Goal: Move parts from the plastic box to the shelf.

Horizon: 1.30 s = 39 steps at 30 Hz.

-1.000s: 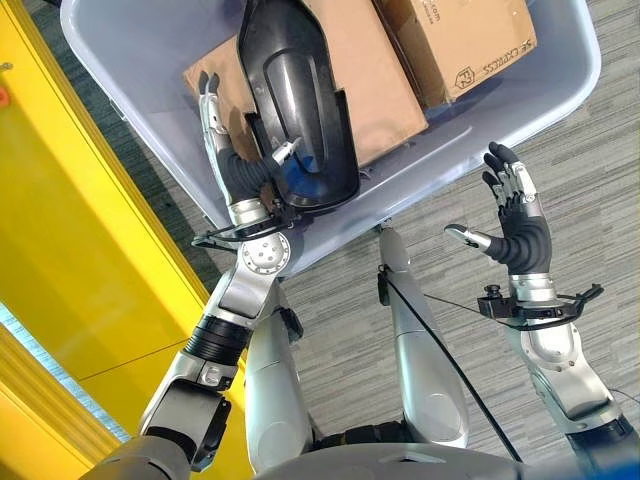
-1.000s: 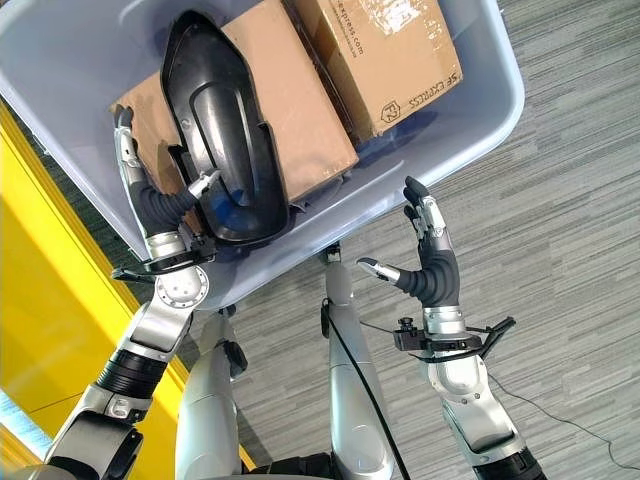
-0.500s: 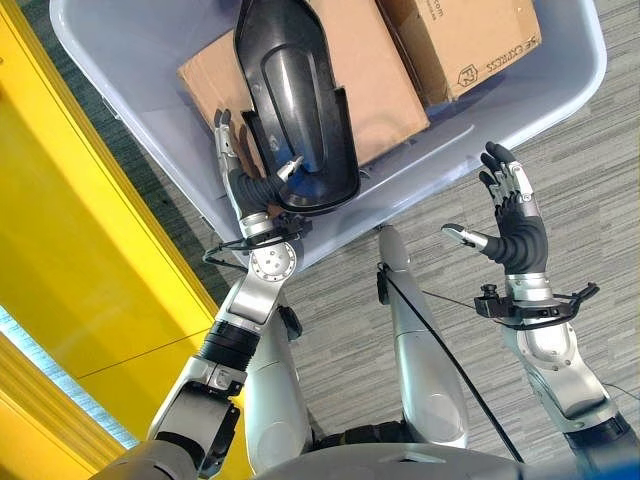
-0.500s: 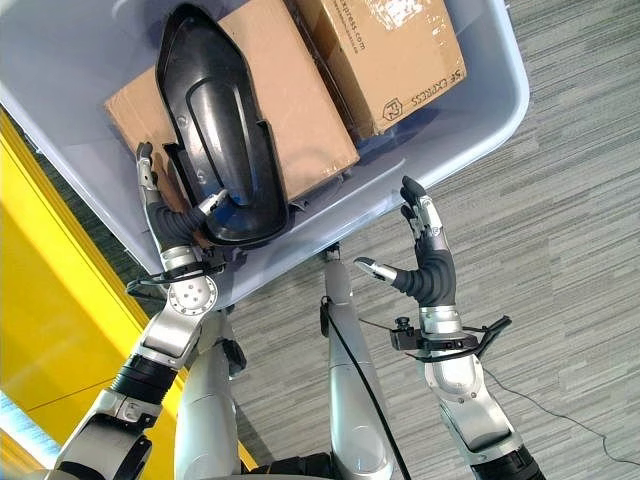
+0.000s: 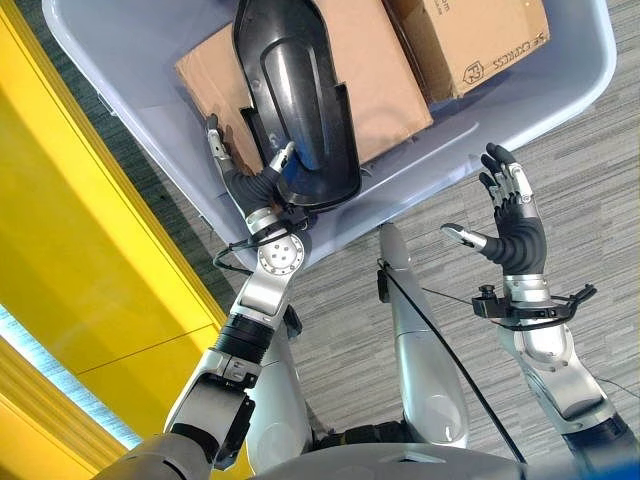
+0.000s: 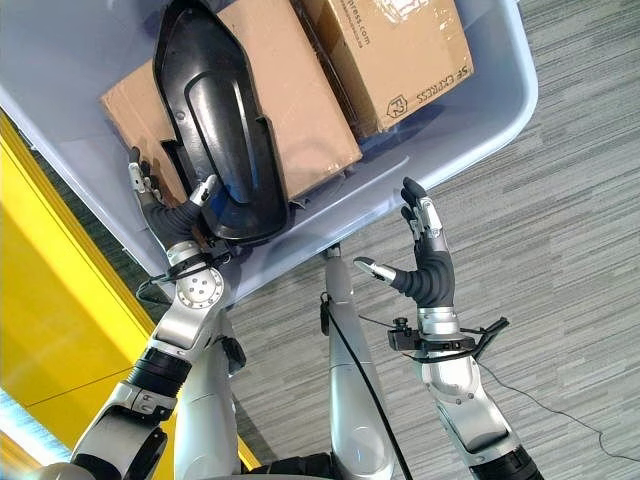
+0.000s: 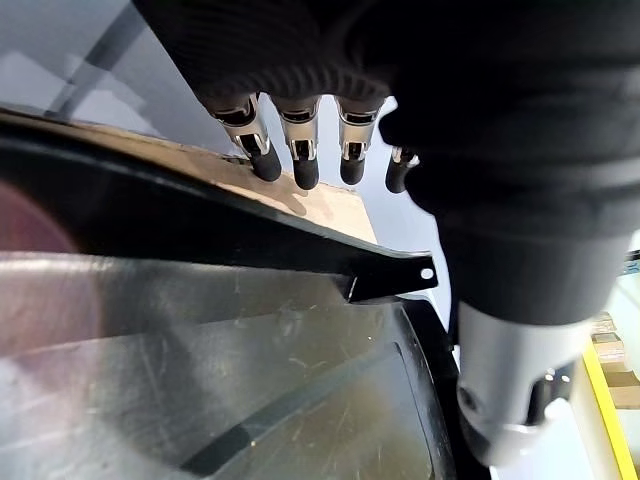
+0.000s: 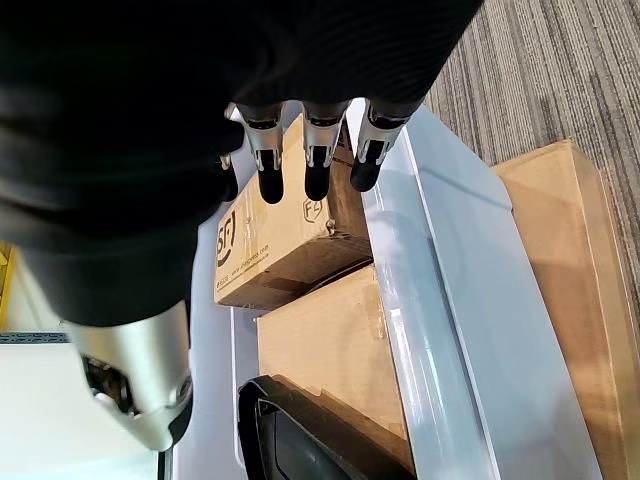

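Note:
A large black moulded part (image 5: pixel 295 90) lies on top of cardboard boxes inside the pale blue plastic box (image 5: pixel 500 115). My left hand (image 5: pixel 250 185) reaches over the box's near wall to the part's near end. Its thumb lies on the part's inner face and its fingers (image 7: pixel 300 160) pass behind the part's edge (image 7: pixel 200 350) onto the cardboard, so the edge is between them but not gripped. My right hand (image 5: pixel 515 235) hangs above the carpet just outside the box's near rim (image 8: pixel 440 330), fingers spread and holding nothing.
Two brown cardboard boxes (image 5: pixel 390 70) (image 5: pixel 470 35) lie side by side in the plastic box under and beside the part. A yellow structure (image 5: pixel 80 250) runs along the left of the box. Grey striped carpet (image 5: pixel 590 200) lies to the right.
My left hand has drawn back along the part's left side and its fingers now sit closer to the part's near end, thumb still on the part. The right hand has stayed put.

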### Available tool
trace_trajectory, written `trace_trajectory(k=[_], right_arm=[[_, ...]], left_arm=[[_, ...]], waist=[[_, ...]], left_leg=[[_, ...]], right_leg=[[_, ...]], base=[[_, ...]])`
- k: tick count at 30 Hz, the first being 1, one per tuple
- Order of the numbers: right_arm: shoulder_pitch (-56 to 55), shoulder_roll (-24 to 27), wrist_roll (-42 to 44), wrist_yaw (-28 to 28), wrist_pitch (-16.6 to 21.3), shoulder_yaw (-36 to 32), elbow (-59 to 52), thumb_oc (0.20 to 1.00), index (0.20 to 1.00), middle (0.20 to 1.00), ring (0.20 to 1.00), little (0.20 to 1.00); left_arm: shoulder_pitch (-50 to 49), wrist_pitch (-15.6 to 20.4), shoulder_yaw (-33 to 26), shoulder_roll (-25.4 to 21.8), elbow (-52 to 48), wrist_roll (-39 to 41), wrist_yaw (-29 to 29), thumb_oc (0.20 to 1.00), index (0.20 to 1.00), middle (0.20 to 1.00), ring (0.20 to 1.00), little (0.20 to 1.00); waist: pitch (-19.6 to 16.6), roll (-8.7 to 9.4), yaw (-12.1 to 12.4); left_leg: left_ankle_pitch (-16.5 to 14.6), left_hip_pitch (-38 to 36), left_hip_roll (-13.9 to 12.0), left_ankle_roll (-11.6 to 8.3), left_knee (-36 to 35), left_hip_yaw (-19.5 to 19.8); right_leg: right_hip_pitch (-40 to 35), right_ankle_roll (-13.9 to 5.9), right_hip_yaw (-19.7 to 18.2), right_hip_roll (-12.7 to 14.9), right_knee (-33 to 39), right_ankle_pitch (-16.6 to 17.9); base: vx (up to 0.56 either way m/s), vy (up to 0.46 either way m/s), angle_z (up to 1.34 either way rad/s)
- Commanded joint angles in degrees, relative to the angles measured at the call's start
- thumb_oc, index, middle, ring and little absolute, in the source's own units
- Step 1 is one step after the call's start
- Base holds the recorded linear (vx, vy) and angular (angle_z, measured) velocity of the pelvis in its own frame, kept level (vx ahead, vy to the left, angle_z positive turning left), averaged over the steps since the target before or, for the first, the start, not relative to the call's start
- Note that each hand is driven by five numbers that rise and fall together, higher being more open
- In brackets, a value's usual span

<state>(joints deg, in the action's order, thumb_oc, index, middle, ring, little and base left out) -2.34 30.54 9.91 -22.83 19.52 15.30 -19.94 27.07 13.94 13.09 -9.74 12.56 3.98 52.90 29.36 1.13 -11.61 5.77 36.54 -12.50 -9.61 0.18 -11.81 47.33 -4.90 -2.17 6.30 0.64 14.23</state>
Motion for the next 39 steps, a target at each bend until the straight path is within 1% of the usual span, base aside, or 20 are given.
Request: trace_trajectory(k=[1,2,3,4,5,7,8,13,20,36,39], right_arm=[[2.1,2.16,0.28,-1.0,1.22,-1.55,-3.68,1.0,1.0,1.0,1.0,1.0],[2.17,2.19,0.3,-1.08,1.12,-1.42,-3.59,1.0,1.0,1.0,1.0,1.0],[2.39,2.25,0.32,-1.2,0.99,-1.2,-3.42,1.0,1.0,1.0,1.0,1.0],[2.52,2.35,0.32,-1.24,0.92,-1.1,-3.35,1.0,1.0,1.0,1.0,1.0],[2.64,2.31,0.22,-1.28,0.88,-1.05,-3.29,1.0,1.0,1.0,1.0,1.0],[2.73,2.36,0.18,-1.23,0.84,-0.95,-3.29,1.0,1.0,1.0,1.0,1.0],[2.75,2.48,0.23,-1.12,0.85,-0.93,-3.27,1.0,1.0,1.0,1.0,1.0],[2.9,2.72,-0.15,-1.06,0.48,-0.74,-2.89,1.0,1.0,1.0,1.0,1.0],[2.86,2.51,-0.2,-0.52,0.35,-0.82,-2.61,1.0,1.0,1.0,1.0,1.0],[2.84,2.24,0.43,0.3,0.51,-0.36,-2.6,1.0,1.0,1.0,1.0,1.0],[2.71,1.98,0.44,0.41,0.45,-0.57,-2.56,1.0,1.0,1.0,1.0,1.0]], left_arm=[[2.3,-2.38,2.63,-0.3,7.2,5.82,-2.4,1.0,1.0,1.0,1.0,1.0],[2.78,-2.57,3.05,-0.13,8.03,5.88,-2.53,1.0,1.0,1.0,1.0,1.0],[3.38,-3.09,3.65,-0.11,9.19,5.53,-2.66,0.875,0.875,0.875,0.875,0.875],[3.9,-3.72,4.17,-0.28,10.03,4.94,-2.68,0.824,0.824,0.824,0.824,0.824],[4.35,-4.0,4.58,-0.24,11.0,4.7,-2.73,0.674,0.674,0.674,0.674,0.674],[4.79,-4.37,4.87,-0.21,11.82,4.44,-2.79,0.485,0.485,0.485,0.485,0.485],[5.69,-5.44,5.88,-0.52,13.34,3.25,-3.26,0.2,0.2,0.2,0.2,0.2],[7.44,-7.44,7.43,-0.82,16.51,1.88,-4.34,0.2,0.2,0.2,0.2,0.2],[7.94,-8.57,7.33,-0.7,18.18,2.03,-5.54,0.2,0.2,0.2,0.2,0.2],[7.99,-8.03,6.35,-0.63,18.45,3.78,-5.87,0.2,0.2,0.2,0.2,0.2],[7.38,-7.16,5.77,-1.06,16.03,4.3,-6.18,0.2,0.2,0.2,0.2,0.2]], waist=[[0.44,2.68,-2.15],[0.44,2.63,-2.26],[0.44,2.58,-2.38],[0.44,2.52,-2.48],[0.44,2.41,-2.61],[0.44,2.34,-2.68],[0.44,2.14,-2.78],[0.44,1.57,-3.07],[0.44,0.7,-3.38],[0.44,-0.09,-3.81],[0.44,-0.24,-3.73]], left_leg=[[-5.38,2.74,0.96,2.66,7.35,2.68],[-5.38,2.75,0.99,2.68,7.36,2.62],[-5.39,2.73,1.01,2.7,7.37,2.53],[-5.4,2.64,1.05,2.7,7.25,2.39],[-5.37,2.53,1.05,2.71,7.18,2.21],[-5.38,2.4,1.05,2.7,7.08,1.98],[-5.4,2.2,1.13,2.74,6.92,1.69],[-5.53,1.65,1.18,2.84,6.56,1.11],[-5.68,0.72,1.37,2.93,6.11,0.46],[-6.53,-1.23,1.65,3.05,5.52,-0.84],[-6.62,-1.51,1.7,3.05,5.46,-0.77]], right_leg=[[4.34,-3.33,0.94,2.74,-11.64,-9.58],[4.48,-3.34,0.89,2.76,-11.69,-9.57],[4.66,-3.36,0.79,2.72,-11.81,-9.59],[4.74,-3.38,0.73,2.69,-11.83,-9.61],[4.82,-3.39,0.66,2.68,-11.84,-9.62],[4.91,-3.4,0.53,2.61,-11.83,-9.68],[5.14,-3.42,0.3,2.53,-11.98,-9.74],[5.58,-3.51,-0.13,2.39,-12.13,-9.81],[6.23,-3.5,-0.79,2.06,-12.64,-10.08],[6.55,-3.68,-1.57,1.52,-13.21,-10.46],[6.4,-3.64,-1.59,1.37,-13.29,-10.55]], base=[[0.0,0.0,0.0],[0.0,0.0,0.0],[0.0,0.0,0.0],[0.0,0.0,0.0],[0.0,0.0,0.0],[0.0,0.0,0.0],[0.0,0.0,0.0],[0.0,0.001,-0.01],[0.02,0.005,-0.05],[0.01,0.004,-0.02],[0.0,0.0,0.0]])
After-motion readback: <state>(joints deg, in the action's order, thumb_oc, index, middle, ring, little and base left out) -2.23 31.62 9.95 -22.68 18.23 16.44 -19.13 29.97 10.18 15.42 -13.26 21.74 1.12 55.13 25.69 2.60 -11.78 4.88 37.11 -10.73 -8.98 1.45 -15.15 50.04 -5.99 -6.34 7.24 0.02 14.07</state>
